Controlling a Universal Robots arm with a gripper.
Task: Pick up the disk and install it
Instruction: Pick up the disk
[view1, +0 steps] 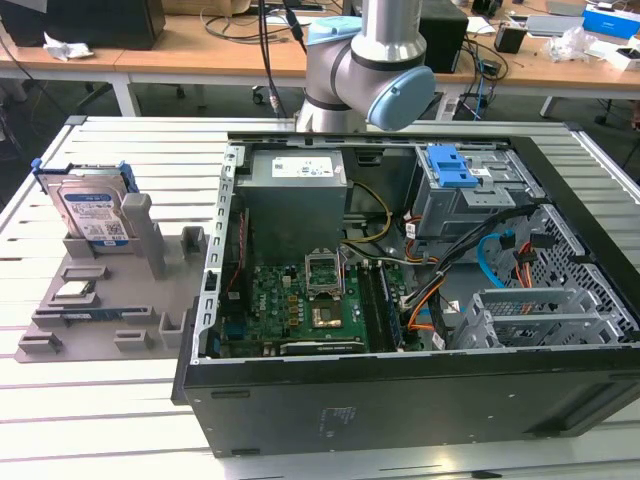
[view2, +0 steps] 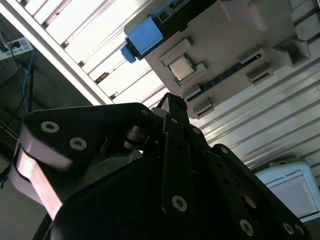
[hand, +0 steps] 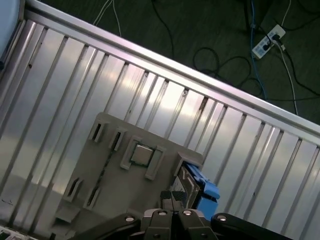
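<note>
Metal slatted table (view1: 100, 420) bears disk (view1: 92, 215), computer case (view1: 400, 410); desks (view1: 200, 50) behind.

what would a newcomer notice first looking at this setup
The open computer case dominates the exterior view's right, its green motherboard exposed. At the exterior view's left, the disk stands upright in a grey holder on the slatted table, with the robot arm rising behind the case.
</note>
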